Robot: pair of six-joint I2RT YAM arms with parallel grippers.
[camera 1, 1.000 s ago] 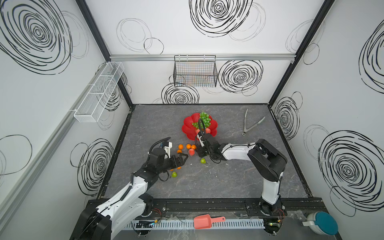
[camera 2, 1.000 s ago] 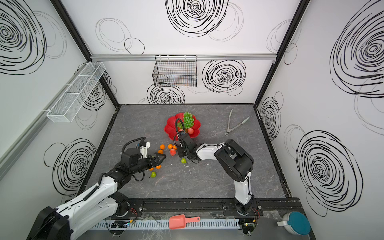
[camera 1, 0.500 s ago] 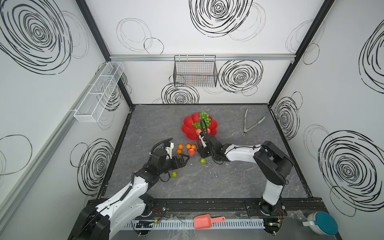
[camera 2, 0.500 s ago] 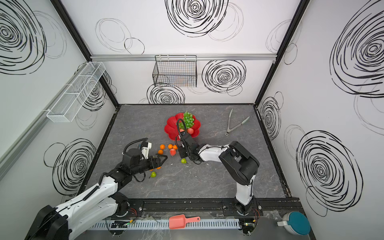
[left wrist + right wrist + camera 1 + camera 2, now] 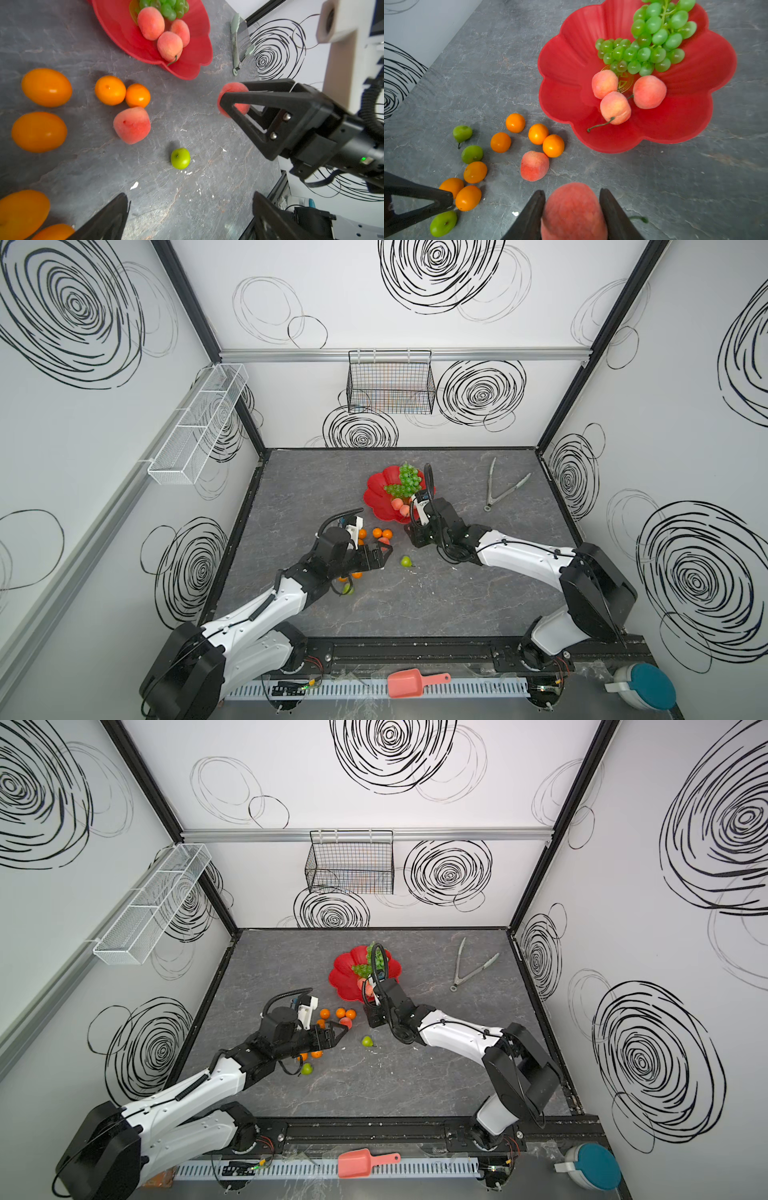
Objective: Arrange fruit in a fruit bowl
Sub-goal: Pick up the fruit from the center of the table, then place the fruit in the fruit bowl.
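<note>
Reaching low from the front rail toward the fruit bowl (image 5: 376, 493) with the right arm, wrist bent down. Right gripper (image 5: 571, 191) just short of the bowl's near rim, clamped on a fuzzy pink-red peach (image 5: 573, 212), one black wedge-shaped jaw pressed to each flank.

Left arm likewise stretched low and forward, left gripper (image 5: 190, 195) lying almost level, aimed past the bowl's near side. Jaws spread wide, nothing between them.

Bowl: shallow, glossy red plastic, scalloped like flower petals, gold emblem at centre. Inside it, a bunch of translucent green grapes (image 5: 650, 41) across the half away from the arms. Also three velvety peaches (image 5: 615, 107) clustered around the emblem, one with a curved green stem.

Outside the bowl, near its rim: a loose peach (image 5: 534, 166) touching one of several smooth, shiny orange tangerines (image 5: 537, 134). Farther from the bowl, small green pears (image 5: 472, 153) with thin stems.

Tabletop (image 5: 675, 187) grey, matte, stone-veined. Metal tongs (image 5: 503, 489) lying spread open, well apart from the bowl, toward the right arm's side.
</note>
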